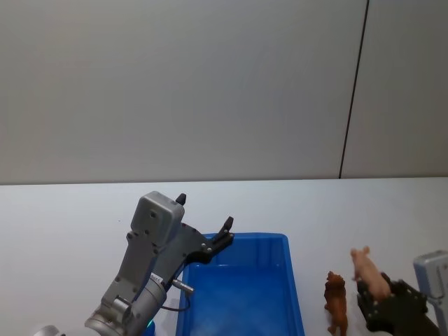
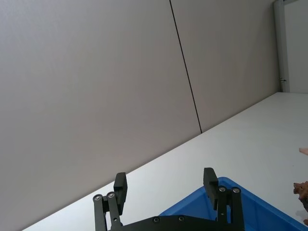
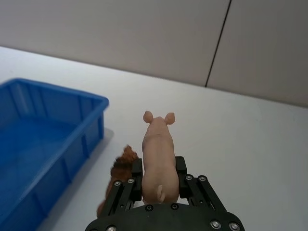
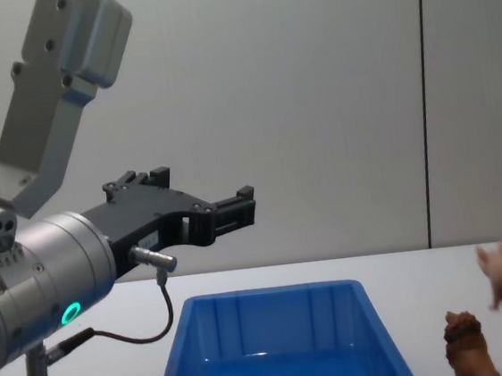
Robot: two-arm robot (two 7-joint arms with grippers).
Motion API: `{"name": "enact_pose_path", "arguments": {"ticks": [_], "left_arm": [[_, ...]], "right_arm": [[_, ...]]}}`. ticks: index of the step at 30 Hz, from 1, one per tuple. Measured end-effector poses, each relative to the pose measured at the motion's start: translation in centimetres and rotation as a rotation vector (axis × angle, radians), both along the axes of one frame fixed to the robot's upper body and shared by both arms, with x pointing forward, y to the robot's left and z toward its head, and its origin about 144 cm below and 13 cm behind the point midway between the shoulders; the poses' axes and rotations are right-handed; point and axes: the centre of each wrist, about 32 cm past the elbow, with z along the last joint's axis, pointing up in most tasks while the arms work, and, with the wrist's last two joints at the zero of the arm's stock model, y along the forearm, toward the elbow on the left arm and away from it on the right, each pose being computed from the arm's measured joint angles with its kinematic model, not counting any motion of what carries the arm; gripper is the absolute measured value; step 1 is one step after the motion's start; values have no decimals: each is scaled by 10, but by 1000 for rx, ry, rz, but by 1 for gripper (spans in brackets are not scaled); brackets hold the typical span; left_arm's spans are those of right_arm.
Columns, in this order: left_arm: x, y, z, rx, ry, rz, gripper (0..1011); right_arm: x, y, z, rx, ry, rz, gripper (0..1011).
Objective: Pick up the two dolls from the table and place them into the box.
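The right gripper (image 3: 159, 168) is pinching the pink doll (image 3: 158, 144) by its flanks, the head sticking out past the fingertips. The brown doll (image 1: 337, 299) stands on the table (image 1: 70, 210) just beside that gripper, on its box side, with the blue box (image 1: 260, 238) beyond it.

A straight swing toward the box could clip the brown doll and tip it or push it away. The pink one looks smooth and rounded, so I think a quick move might let it twist or slip out.

The left gripper (image 2: 165, 179) hangs spread and empty over the box's far corner, where it could crowd the drop.

The pink doll's body covers the finger contact and its legs. I can't tell whether its feet are clear of the table. The brown doll's feet are cut off.
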Motion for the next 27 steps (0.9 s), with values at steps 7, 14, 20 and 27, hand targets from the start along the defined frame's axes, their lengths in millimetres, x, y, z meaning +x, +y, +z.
{"name": "enact_pose_path", "arguments": {"ticks": [7, 14, 20, 27], "left_arm": [[0, 0, 0, 0, 0, 0, 1001], [0, 0, 0, 0, 0, 0, 1001], [0, 0, 0, 0, 0, 0, 1001], [0, 0, 0, 0, 0, 0, 1001]], "right_arm": [[3, 6, 11, 23, -79, 74, 383], [11, 17, 20, 57, -138, 176, 383], [19, 27, 23, 80, -155, 251, 383], [31, 40, 23, 106, -154, 353, 398]]}}
